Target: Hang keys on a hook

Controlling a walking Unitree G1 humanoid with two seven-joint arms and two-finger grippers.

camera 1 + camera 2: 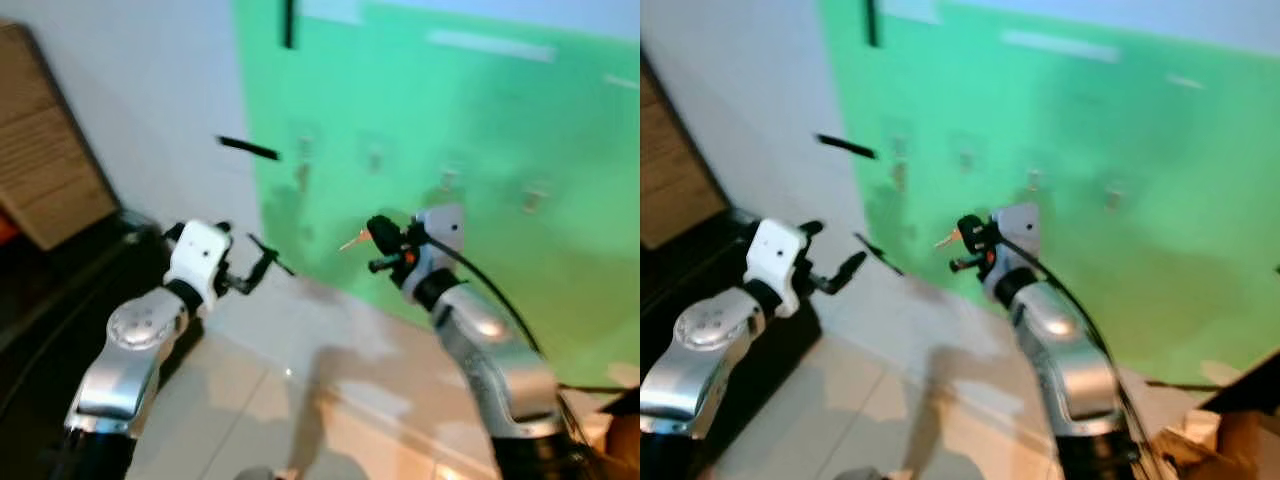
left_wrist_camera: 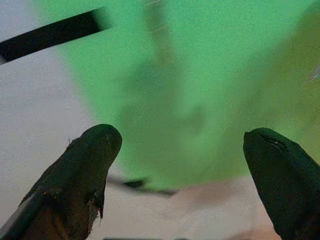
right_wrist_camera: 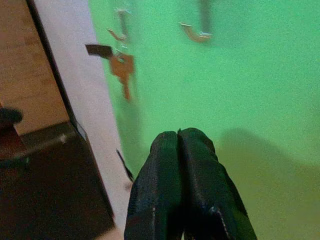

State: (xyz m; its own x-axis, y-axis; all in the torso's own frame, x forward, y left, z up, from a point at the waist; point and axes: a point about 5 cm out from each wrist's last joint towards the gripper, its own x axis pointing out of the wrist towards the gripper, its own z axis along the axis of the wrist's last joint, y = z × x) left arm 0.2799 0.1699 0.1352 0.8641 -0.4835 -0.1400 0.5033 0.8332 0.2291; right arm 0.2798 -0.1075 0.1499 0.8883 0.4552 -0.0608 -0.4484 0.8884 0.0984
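the keys appear as a small pale-orange sliver sticking out from the right pincer, held up near the green wall. that pincer's fingers are pressed together, seemingly clamped on the keys, though blur makes this hard to confirm. the hooks sit above and beyond it. the grip looks thin, so the keys could slip or miss the hook tip. the left pincer hovers with fingers apart, holding nothing.

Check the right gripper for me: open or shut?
Shut. In the right wrist view the right gripper's two black fingers press together, no gap between them.
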